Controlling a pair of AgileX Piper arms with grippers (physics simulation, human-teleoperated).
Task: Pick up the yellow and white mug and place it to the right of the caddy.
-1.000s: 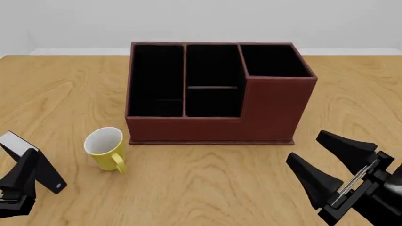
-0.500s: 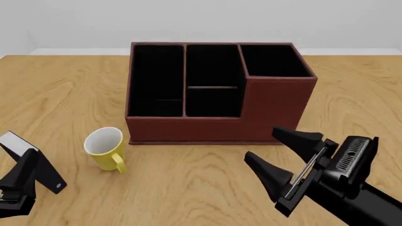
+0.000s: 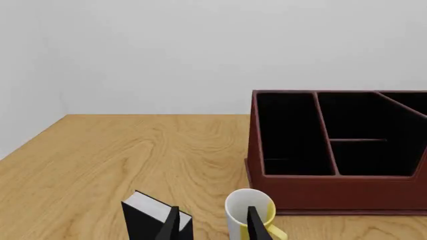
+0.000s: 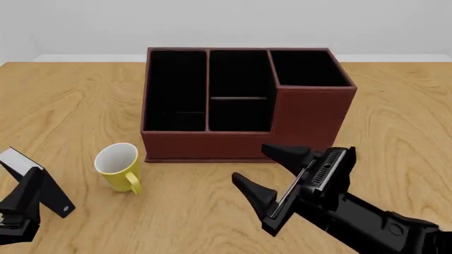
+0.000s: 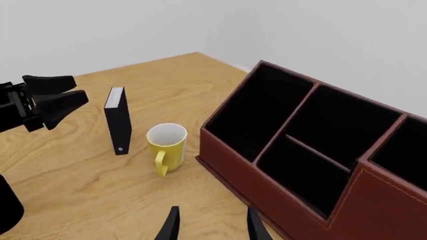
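Change: we note the right tool (image 4: 272, 177) has travelled left across the table (image 4: 63, 100) over the last second, from the near right corner to a spot in front of the caddy (image 4: 244, 103), and now points toward the mug (image 4: 118, 165).
Meaning: we judge this an approach; the mug is not yet touched and the placing step is not begun.
Right tool: fingers spread wide, holding nothing.
Left tool (image 4: 32, 203): parked at the near left, unchanged; its fingers are parted and empty in its own wrist view.
Mug position: upright on the table, just off the caddy's front left corner, handle turned toward the arms; well apart from both tools.
Mug build: small, round, smooth yellow wall, white inside, loop handle.
Caddy build: reddish-brown, leather-look, stitched edges, black-lined compartments, right rear section taller.
Other item: a thin black slab with a white edge (image 5: 117, 120) stands near the mug.
Table surface: light wood grain.
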